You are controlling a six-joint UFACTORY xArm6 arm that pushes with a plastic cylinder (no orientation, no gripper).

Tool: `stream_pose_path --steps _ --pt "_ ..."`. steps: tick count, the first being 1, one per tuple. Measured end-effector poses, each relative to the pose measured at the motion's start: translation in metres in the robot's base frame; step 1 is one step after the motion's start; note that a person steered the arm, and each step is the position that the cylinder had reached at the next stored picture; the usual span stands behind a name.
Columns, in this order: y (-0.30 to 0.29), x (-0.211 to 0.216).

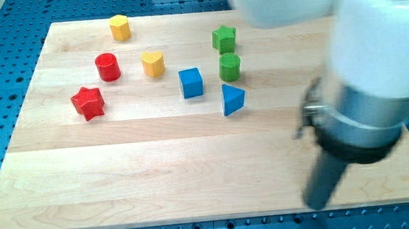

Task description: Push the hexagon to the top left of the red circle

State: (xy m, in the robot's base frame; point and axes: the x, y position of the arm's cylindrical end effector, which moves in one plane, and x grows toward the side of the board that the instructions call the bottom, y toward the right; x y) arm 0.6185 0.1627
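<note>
The yellow hexagon (119, 27) sits near the view's top left of the wooden board (158, 169). The red circle (107, 66) lies below it and slightly to the left. My rod comes down at the view's lower right, and my tip (318, 204) rests near the board's bottom edge, far from the hexagon and the red circle and well to the right of all the blocks.
A red star (88, 102) lies below-left of the red circle. A yellow heart (153, 63) is right of the red circle. A blue cube (191, 82), blue triangle (232, 99), green circle (230, 66) and green star (223, 38) cluster mid-board. The arm's bulky body hides the upper right.
</note>
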Motion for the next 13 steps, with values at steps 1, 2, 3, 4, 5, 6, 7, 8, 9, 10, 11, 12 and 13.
stream_pose_path --steps 1,2,3,4,5,6,7,8,9,10,11,12,13 --pt "0.067 -0.001" --pt "0.088 -0.005" --pt "0.091 -0.005" --pt "0.091 -0.005" --pt "0.050 -0.005" --pt "-0.070 0.000" --pt "-0.238 -0.025" --pt "-0.397 -0.087" --pt "-0.467 -0.144" --pt "-0.431 -0.242" --pt "-0.406 -0.327" --pt "-0.389 -0.397" --pt "-0.341 -0.427"
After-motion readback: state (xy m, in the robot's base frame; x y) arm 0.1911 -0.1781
